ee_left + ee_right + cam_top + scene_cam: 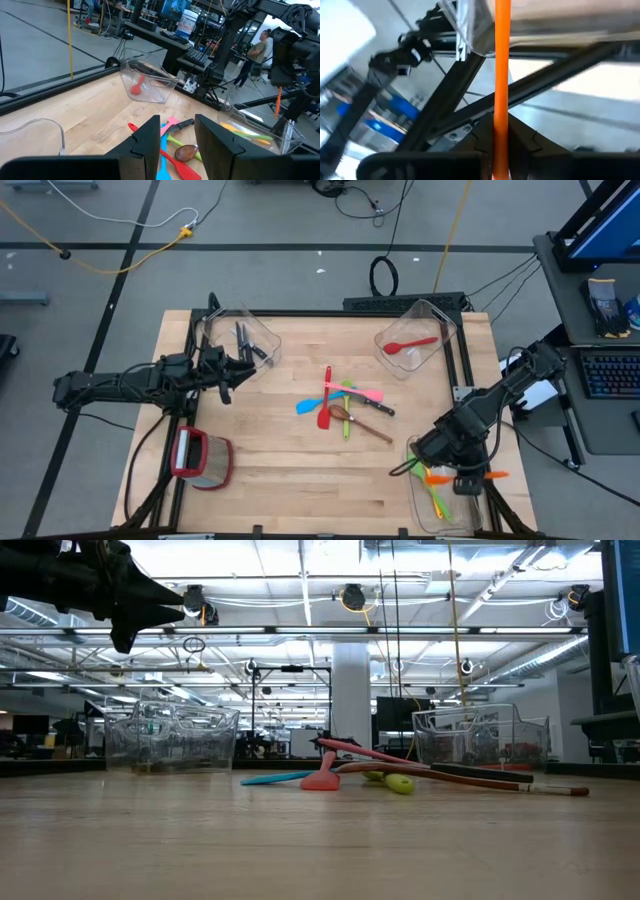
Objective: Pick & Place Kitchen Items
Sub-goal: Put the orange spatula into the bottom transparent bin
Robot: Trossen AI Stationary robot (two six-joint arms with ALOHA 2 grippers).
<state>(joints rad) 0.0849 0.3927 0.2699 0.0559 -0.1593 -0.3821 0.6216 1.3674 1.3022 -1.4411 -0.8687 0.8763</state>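
- The right gripper [468,483] pinches an orange utensil [488,475], fingers pressed on its thin handle [502,75]; it hangs over the near-right bin [418,502], at the table's near right corner.
- That bin already holds yellow and green pieces [437,496], so the step in hand looks like the drop of this one.
- Next call, as I judge it: lower the utensil inside the bin walls, spread the fingers, then lift clear without catching the rim.
- The left gripper [228,377] hovers beside the far-left bin [266,338], which holds black-handled knives [243,337]. Its fingers [150,137] stand apart with nothing between them.
- Still on the table's middle lies the pile [340,407]: a red spatula [325,415], a blue one [308,407], a pink one [362,393], a green-yellow piece [346,423], a wooden spoon [352,418] and a dark-handled knife [382,408], crossed over each other.
- A red spoon [408,344] sits in the far-right bin [445,325].
- The left arm seems placed to go to the pile next; the overlaps will need a top piece picked first.
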